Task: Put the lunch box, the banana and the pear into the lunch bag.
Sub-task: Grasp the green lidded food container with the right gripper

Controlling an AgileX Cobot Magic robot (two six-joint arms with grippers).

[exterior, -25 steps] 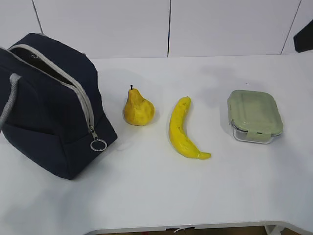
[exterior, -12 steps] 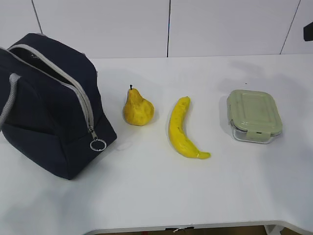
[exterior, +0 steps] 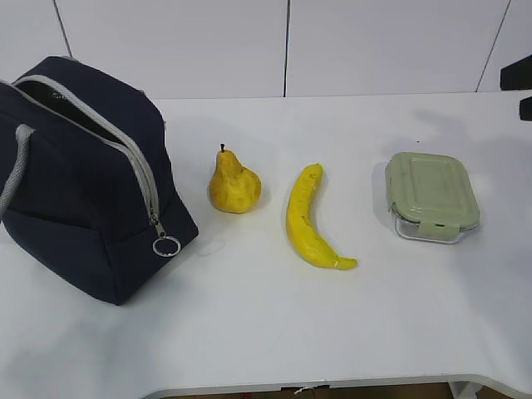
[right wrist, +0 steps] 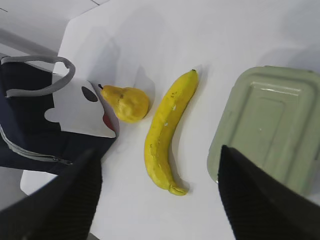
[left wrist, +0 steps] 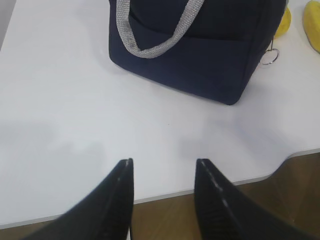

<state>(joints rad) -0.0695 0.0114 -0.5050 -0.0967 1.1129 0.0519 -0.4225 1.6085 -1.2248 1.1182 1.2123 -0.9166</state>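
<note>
The navy lunch bag (exterior: 83, 183) stands at the left, its grey zipper parted along the top and its ring pull (exterior: 166, 246) hanging. The pear (exterior: 234, 184) stands upright right of it, then the banana (exterior: 309, 220), then the green-lidded lunch box (exterior: 431, 195). My right gripper (right wrist: 157, 150) is open wide and empty, high above the banana (right wrist: 165, 135), with the pear (right wrist: 127, 102), the lunch box (right wrist: 270, 125) and the bag below. My left gripper (left wrist: 163, 162) is open and empty over the table's front edge, short of the bag (left wrist: 200, 50).
The white table (exterior: 266, 332) has bare surface in front of the objects; its front edge (left wrist: 250, 177) shows in the left wrist view with brown floor beyond. A dark part of my right arm (exterior: 517, 76) shows at the exterior view's right edge. A white wall stands behind.
The dark part of my right arm at the right edge has shifted a little. The bag, pear, banana and lunch box have not moved.
</note>
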